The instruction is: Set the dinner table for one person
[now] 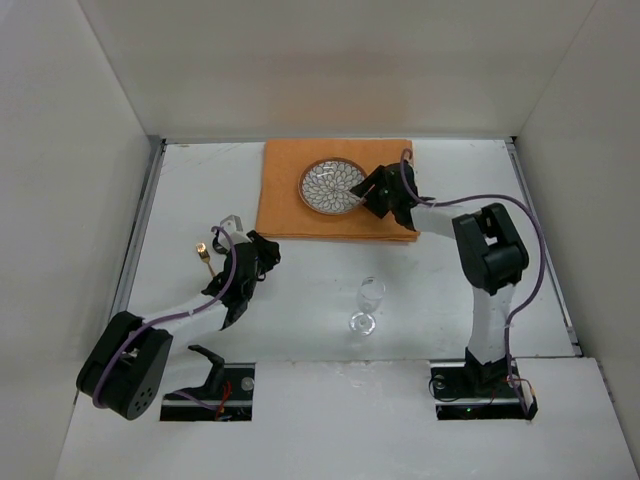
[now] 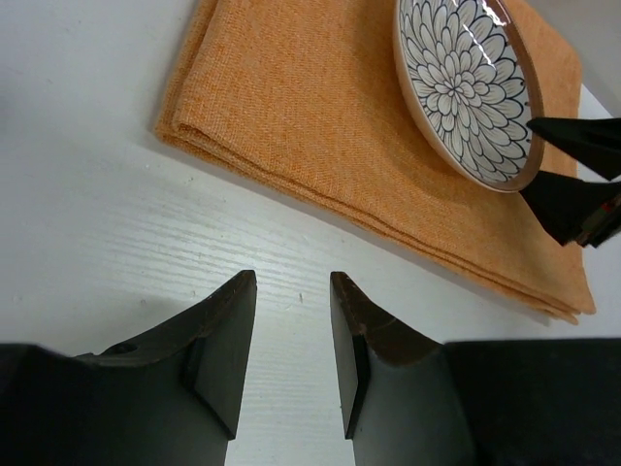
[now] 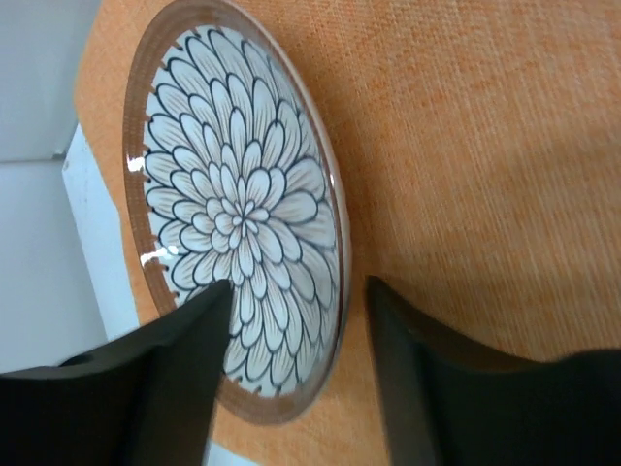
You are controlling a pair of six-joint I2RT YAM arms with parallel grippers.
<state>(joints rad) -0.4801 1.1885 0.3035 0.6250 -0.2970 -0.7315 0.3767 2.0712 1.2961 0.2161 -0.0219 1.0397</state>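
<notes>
The right claw is moderately wide and holds nothing. One finger sits over the patterned inside of the plate and the other over the orange mat, so the plate's right rim lies in the gap between them without being pinched. The plate lies flat on the mat, near the mat's middle. The mat lies against the far edge of the tabletop, about midway between the side rails.

The left claw is narrow, with nothing between its fingers. It hangs over bare tabletop just off the mat's near left corner.

A stemmed glass stands upright nearer the near edge, well apart from the mat and right of centre. Toward the left edge lies a small gold fork.

By my reading, the setting is roughly half done: mat and plate are in place. The glass has not yet been brought up beside the mat, and any cutlery is not yet laid by the plate.
</notes>
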